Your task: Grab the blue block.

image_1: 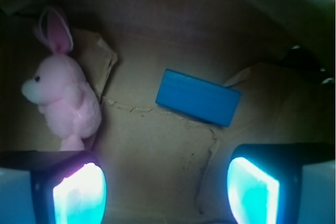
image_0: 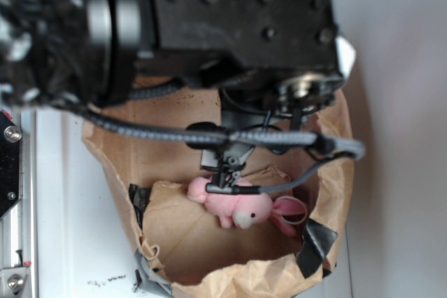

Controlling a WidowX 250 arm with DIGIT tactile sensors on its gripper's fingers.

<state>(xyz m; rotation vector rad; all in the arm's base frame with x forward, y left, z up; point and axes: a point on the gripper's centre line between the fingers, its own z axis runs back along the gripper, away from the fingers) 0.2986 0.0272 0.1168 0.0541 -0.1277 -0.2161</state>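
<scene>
The blue block (image_1: 198, 97) lies flat on the brown paper floor in the wrist view, tilted slightly, ahead of my gripper (image_1: 167, 190) and a little to the right of its middle. My gripper is open, its two glowing pads (image_1: 80, 195) wide apart with only bare paper between them. It is above and short of the block, not touching it. In the exterior view the gripper (image_0: 225, 172) hangs inside the paper bag (image_0: 230, 278), and the arm hides the blue block there.
A pink plush bunny (image_1: 62, 92) lies left of the block, also seen in the exterior view as the pink bunny (image_0: 234, 206). The bag's crumpled walls rise on all sides. A white table (image_0: 63, 207) surrounds the bag.
</scene>
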